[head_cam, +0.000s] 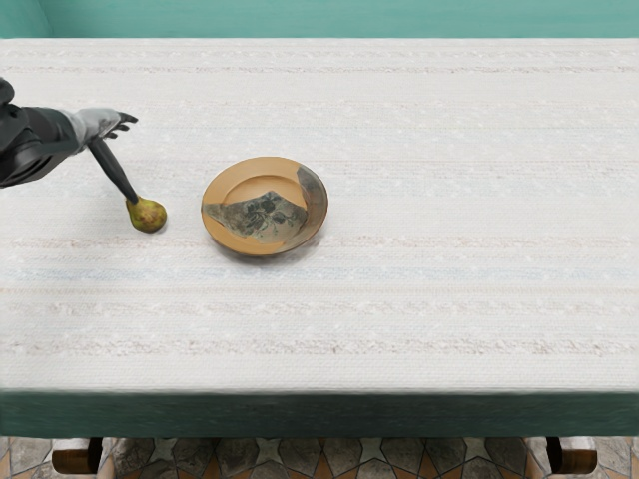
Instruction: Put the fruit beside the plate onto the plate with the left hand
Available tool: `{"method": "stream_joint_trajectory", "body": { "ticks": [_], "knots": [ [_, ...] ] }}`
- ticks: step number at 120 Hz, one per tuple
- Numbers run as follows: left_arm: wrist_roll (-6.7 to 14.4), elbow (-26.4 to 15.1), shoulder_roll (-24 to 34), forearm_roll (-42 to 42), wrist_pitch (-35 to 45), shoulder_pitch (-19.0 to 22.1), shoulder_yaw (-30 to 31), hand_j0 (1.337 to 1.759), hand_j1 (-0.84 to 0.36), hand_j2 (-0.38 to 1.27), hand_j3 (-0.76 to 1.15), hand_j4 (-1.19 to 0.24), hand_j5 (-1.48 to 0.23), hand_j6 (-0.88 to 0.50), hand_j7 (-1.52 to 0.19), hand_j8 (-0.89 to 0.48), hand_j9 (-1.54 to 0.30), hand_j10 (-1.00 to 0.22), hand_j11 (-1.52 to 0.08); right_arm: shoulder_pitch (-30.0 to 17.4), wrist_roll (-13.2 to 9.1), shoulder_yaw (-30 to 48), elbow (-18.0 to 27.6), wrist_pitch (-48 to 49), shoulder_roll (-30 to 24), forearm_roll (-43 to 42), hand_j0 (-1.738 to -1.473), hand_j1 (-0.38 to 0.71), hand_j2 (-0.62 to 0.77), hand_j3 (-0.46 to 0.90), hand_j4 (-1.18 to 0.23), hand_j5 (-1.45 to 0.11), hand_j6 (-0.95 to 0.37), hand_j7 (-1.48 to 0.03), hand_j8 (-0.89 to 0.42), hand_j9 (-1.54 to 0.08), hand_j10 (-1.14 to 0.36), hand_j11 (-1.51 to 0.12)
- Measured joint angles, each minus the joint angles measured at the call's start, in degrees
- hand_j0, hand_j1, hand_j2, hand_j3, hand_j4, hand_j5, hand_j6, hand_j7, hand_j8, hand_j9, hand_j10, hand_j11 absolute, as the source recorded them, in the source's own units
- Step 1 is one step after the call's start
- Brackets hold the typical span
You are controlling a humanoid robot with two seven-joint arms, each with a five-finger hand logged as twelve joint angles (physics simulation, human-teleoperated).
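The left hand [106,127] is spread open, grasping nothing. One long dark finger [115,172] touches the top of the small yellow-green pear [148,216], near the round orange ceramic plate [232,182].

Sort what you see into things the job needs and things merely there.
Needed for the job:
left hand
fruit
plate

Merely there:
white tablecloth
teal wall
tiled floor

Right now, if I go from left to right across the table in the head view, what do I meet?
left robot hand → pear → plate
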Motion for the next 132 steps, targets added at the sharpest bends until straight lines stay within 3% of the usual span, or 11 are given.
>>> {"method": "stream_joint_trajectory", "body": {
  "ticks": [13, 31, 48, 83, 132],
  "knots": [
    [0.13, -3.60, -1.14, 2.43, 4.34, 0.02, 3.77, 1.658, 0.31, 0.01, 0.00, -0.04, -0.05, -0.04, -0.05, -0.04, -0.05, -0.04, -0.05, 0.00, 0.01, 0.00, 0.00, 0.00, 0.00, 0.00, -1.658, -0.35, 0.00, 0.00, 0.00, 0.00, 0.00, 0.00, 0.00, 0.00, 0.00, 0.00],
    [2.10, -9.64, -1.14, 7.12, 6.15, 0.34, 8.29, 1.658, 0.31, 0.01, 0.00, -0.04, -0.05, -0.04, -0.05, -0.04, -0.05, -0.04, -0.05, 0.00, 0.01, 0.01, 0.00, 0.00, 0.00, 0.00, -1.658, -0.35, 0.00, 0.00, 0.00, 0.00, 0.00, 0.00, 0.00, 0.00, 0.00, 0.00],
    [2.96, -12.03, -1.14, 11.91, 6.81, 0.45, 9.43, 1.658, 0.30, 0.01, 0.00, -0.04, -0.05, -0.05, -0.05, -0.04, -0.05, -0.04, -0.05, 0.00, 0.03, 0.01, 0.00, 0.00, 0.00, 0.00, -1.658, -0.35, 0.00, 0.00, 0.00, 0.00, 0.00, 0.00, 0.00, 0.00, 0.00, 0.00],
    [3.58, -18.70, 2.02, 14.12, 16.28, 2.12, 9.88, 1.658, 0.24, 0.03, 0.00, -0.10, -0.13, -0.10, -0.13, -0.10, -0.13, -0.10, -0.13, 0.00, 0.01, 0.02, 0.00, 0.00, 0.00, 0.00, -1.658, -0.35, 0.00, 0.00, 0.00, 0.00, 0.00, 0.00, 0.00, 0.00, 0.00, 0.00],
    [6.22, -20.49, 3.21, 14.31, 17.17, 2.77, 10.92, 1.658, 0.03, 0.06, 0.00, -0.27, -0.35, -0.27, -0.35, -0.27, -0.35, -0.27, -0.35, 0.00, 0.03, 0.02, 0.00, 0.00, 0.00, 0.00, -1.658, -0.35, 0.00, 0.00, 0.00, 0.00, 0.00, 0.00, 0.00, 0.00, 0.00, 0.00]
  ]
}}
